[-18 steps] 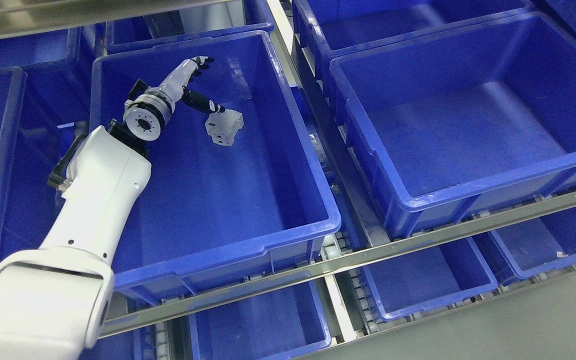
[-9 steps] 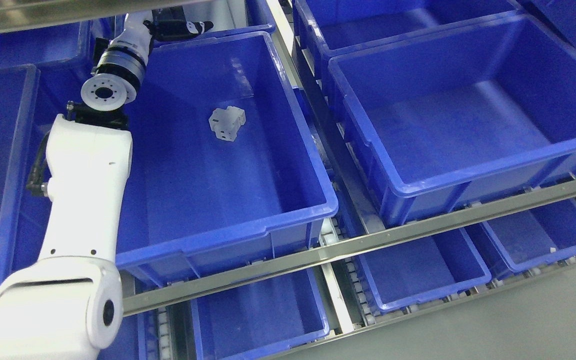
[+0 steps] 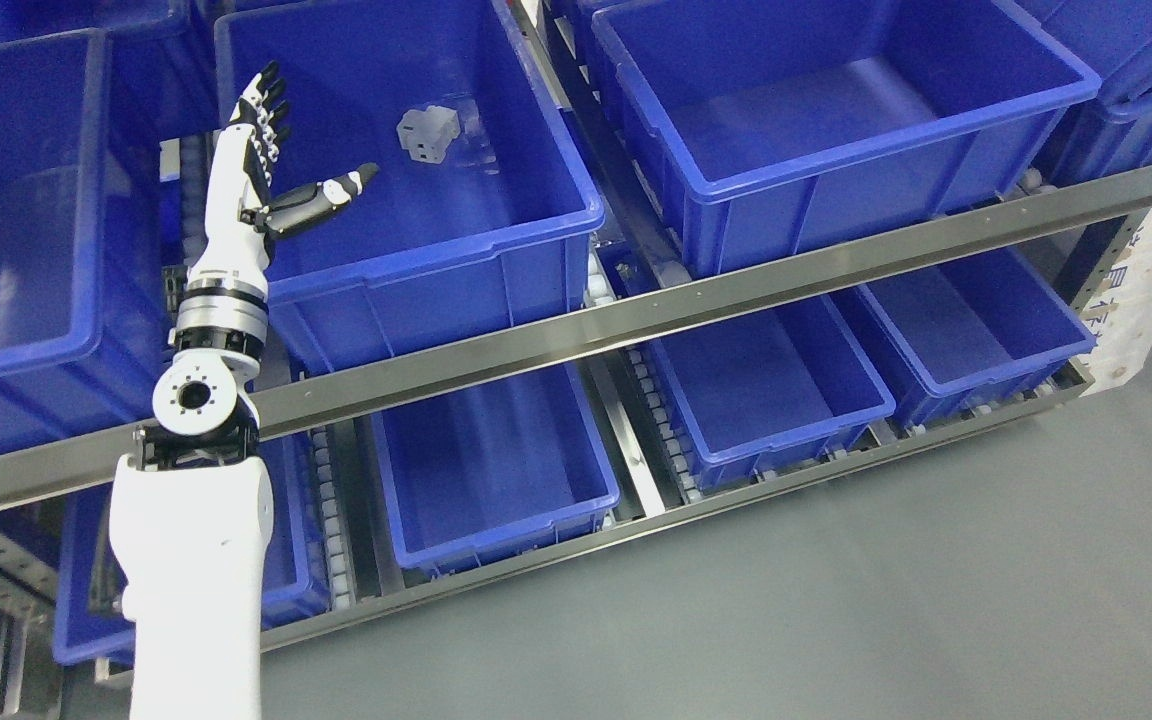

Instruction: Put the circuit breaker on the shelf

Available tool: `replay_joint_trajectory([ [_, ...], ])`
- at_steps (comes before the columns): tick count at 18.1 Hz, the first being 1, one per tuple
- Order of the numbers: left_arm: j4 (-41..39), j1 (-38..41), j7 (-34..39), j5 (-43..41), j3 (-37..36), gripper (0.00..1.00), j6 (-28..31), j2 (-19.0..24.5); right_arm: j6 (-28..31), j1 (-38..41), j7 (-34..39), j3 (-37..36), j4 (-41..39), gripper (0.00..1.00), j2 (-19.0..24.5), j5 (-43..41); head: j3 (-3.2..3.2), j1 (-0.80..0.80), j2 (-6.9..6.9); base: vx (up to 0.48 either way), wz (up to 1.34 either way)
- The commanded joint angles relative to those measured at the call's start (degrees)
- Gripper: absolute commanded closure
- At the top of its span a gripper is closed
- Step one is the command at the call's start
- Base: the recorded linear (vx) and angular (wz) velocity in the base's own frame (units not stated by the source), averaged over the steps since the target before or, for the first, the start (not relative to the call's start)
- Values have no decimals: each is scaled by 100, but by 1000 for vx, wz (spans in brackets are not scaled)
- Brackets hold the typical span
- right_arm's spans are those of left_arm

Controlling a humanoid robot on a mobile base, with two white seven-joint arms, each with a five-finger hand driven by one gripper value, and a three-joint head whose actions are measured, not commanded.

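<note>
Breaker [image 3: 426, 132] lies in the blue bin [image 3: 496, 235] on the shelf, apart from my left hand [image 3: 261, 160]; my fingers [image 3: 266, 95] are spread wide, empty. Placing looks done; next, I'd pull my arm clear.

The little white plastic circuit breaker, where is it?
In the head view, the white plastic circuit breaker lies inside the upper-left blue plastic bin, right of the open left hand.
</note>
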Motion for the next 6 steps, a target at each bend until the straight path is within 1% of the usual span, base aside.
replay_joint_trajectory([
  [1, -2114, 781, 51, 152, -63, 0, -44, 31, 317, -5, 1, 114, -1, 0, -100, 0, 0, 0, 0, -480, 86],
  [2, -2114, 781, 34, 161, -107, 0, -44, 31, 317, -5, 1, 114, -1, 0, -100, 0, 0, 0, 1, -383, 249],
  [4, -2114, 790, 8, 187, -255, 0, -44, 31, 317, -5, 1, 114, -1, 0, -100, 0, 0, 0, 1, -256, 242],
  [6, -2106, 825, 7, 301, -519, 0, -35, 31, 317, -5, 1, 114, -1, 0, -100, 0, 0, 0, 1, -165, 278],
])
